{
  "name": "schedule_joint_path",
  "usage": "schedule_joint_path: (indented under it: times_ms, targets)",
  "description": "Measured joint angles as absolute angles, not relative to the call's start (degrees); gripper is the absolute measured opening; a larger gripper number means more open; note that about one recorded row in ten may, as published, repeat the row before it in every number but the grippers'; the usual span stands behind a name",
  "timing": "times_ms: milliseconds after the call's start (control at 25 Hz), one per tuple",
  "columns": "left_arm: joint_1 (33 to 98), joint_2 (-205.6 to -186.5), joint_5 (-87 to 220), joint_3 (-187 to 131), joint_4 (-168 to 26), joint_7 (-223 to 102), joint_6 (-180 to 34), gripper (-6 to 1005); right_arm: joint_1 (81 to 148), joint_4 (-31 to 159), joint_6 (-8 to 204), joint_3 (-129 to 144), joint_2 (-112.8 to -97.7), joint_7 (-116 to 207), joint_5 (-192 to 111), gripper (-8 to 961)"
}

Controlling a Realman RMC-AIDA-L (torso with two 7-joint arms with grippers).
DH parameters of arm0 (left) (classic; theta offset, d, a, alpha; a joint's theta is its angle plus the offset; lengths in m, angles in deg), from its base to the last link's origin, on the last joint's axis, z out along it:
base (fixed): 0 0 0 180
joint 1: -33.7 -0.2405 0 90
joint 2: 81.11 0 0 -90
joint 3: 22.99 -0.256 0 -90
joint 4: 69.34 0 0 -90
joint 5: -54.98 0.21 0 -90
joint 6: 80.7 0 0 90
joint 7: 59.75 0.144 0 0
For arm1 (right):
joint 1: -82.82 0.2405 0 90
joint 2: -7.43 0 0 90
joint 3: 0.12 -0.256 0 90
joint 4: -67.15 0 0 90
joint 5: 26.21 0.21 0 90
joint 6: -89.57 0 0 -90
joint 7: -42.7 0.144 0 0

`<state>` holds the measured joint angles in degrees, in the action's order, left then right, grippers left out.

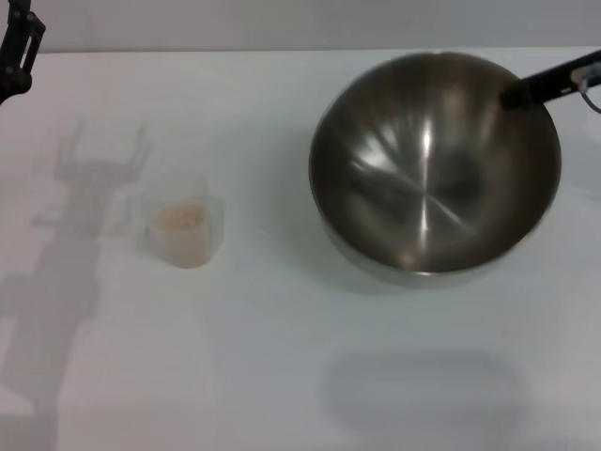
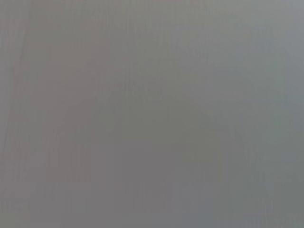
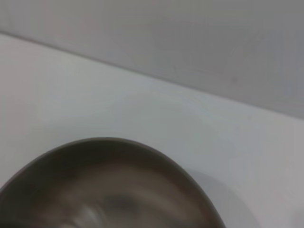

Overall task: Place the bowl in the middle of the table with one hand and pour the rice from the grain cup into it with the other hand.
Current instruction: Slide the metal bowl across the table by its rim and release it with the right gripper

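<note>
From the head view, one stainless-steel bowl (image 1: 435, 164) sits toward the right rear of the white counter (image 1: 282, 357), tilted so that its shiny interior faces the camera, its far right rim met by the dark fingers of the right gripper (image 1: 549, 83). Those fingers appear clamped on the bowl's rim, one black finger lying across the inside edge. One small frosted grain cup (image 1: 185, 230) stands upright on the counter well to the left of the bowl, apart from it, with one pale mass of rice (image 1: 179, 218) inside. The left gripper (image 1: 19, 49) hangs at the far left rear corner, well away from the cup; its fingers are open.

The left wrist view shows only a flat grey field, with nothing to make out.

In the right wrist view, the same bowl's (image 3: 109, 185) curved rim and brushed interior fill the near part of the frame, with the bare counter (image 3: 142, 109) beyond it and a grey wall (image 3: 190, 38) behind.
</note>
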<state>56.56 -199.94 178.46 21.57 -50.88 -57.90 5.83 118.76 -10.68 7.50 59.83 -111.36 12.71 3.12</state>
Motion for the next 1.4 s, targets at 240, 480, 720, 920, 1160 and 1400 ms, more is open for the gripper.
schedule_joint_path:
  times_ms: [240, 480, 720, 920, 1160, 1400]
  targets:
    - [56.41, -199.94, 178.46, 21.5, -50.88, -57.91, 6.12, 859, 120.2, -5.16, 14.75, 60.54, -111.47, 12.63, 6.73, 38]
    - [56.37, -199.94, 178.46, 21.48, -50.88, -57.91, 6.15, 859, 122.17, -0.07, 18.78, 61.7, -111.48, 12.63, 7.29, 39]
    - [56.26, -199.94, 178.46, 21.43, -50.88, -57.9, 6.15, 859, 123.71, 4.25, 21.71, 62.4, -111.48, 12.77, 7.64, 39]
    - [56.26, -199.93, 178.46, 21.39, -50.88, -57.9, 6.19, 859, 124.63, 6.5, 21.98, 62.63, -111.48, 12.78, 7.97, 40]
    - [56.4, -199.87, 178.46, 21.41, -50.88, -57.9, 6.22, 859, 124.41, 5.93, 19.64, 63.6, -111.35, 12.71, 11.24, 41]
    - [56.52, -199.85, 178.46, 21.6, -50.88, -57.91, 6.22, 859, 124.87, 6.21, 17.26, 63.84, -111.38, 12.66, 11.51, 41]
